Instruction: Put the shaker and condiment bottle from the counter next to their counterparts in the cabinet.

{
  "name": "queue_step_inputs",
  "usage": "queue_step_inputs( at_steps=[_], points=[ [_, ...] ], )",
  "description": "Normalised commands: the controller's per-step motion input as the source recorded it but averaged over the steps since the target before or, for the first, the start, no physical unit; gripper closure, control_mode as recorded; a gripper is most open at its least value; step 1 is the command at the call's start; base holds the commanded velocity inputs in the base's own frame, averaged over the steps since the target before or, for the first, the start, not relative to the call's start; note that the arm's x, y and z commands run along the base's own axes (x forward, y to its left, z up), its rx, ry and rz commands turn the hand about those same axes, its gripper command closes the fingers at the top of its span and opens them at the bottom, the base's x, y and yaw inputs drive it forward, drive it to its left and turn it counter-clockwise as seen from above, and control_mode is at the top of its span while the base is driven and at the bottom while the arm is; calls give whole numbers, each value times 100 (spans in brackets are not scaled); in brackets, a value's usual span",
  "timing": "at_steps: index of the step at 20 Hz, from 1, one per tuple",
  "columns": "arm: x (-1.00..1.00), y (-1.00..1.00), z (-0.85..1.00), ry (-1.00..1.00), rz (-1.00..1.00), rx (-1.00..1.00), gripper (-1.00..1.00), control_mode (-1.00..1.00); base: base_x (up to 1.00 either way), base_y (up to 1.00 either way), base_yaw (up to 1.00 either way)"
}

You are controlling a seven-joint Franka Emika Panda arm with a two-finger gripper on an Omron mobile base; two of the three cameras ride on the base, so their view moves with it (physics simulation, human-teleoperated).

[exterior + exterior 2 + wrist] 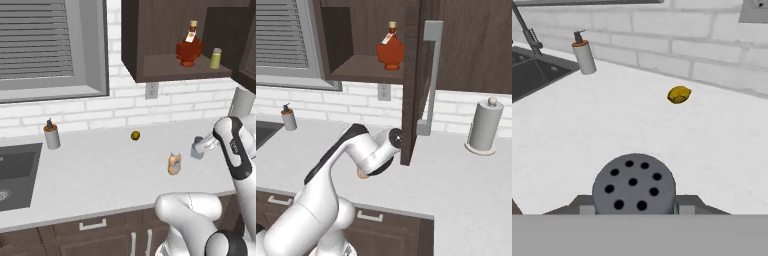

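I'm gripping the shaker (634, 183) w/ my claw (198, 148), jaws closed on both sides of it just under the dark cap. In the hand view the cap w/ its ring of holes is sitting right btwn my finger tips, facing the cam. In the left base view the shaker's pale body is sitting in the claw, low over the counter (100, 170); can't tell if it's touching the top or just off it.

The condiment bottle (174, 164) is standing upright on the counter just beside my claw, on the near-left side of it, apart from it. In the right base view it's only peeking out as a tan bit (362, 174) under my forearm.

A small yellow-brown lump (679, 94) is lying on the counter ahead of the claw, near the brick wall. A grey dispenser w/ orange-black top (584, 54) is standing well apart, far ahead-left, next to the sink (532, 75).

The cabinet (165, 70) is hanging above my claw w/ door open. On its shelf the dark red bottle (189, 47) and the yellow-green shaker (215, 58) are standing near each other, both upright, well above the claw.

A paper towel roll (484, 125) is standing on the counter well off to the right of the claw.
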Motion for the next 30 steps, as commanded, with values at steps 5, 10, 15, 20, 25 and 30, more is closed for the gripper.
queue_step_inputs(
  at_steps=[5, 10, 15, 20, 25, 30],
  points=[
    [11, 11, 39, 0, -17, -6, 100, -100, 0, 0, 0],
    [0, 0, 48, 0, -14, -1, 100, -100, 0, 0, 0],
    [-7, 1, 26, -3, -6, -2, 100, -100, 0, 0, 0],
    [-3, 0, 35, -6, -4, -5, 100, -100, 0, 0, 0],
    [0, 0, 55, -7, -9, -2, 100, -100, 0, 0, 0],
    [0, 0, 59, -10, -17, 0, 100, -100, 0, 0, 0]
  ],
)
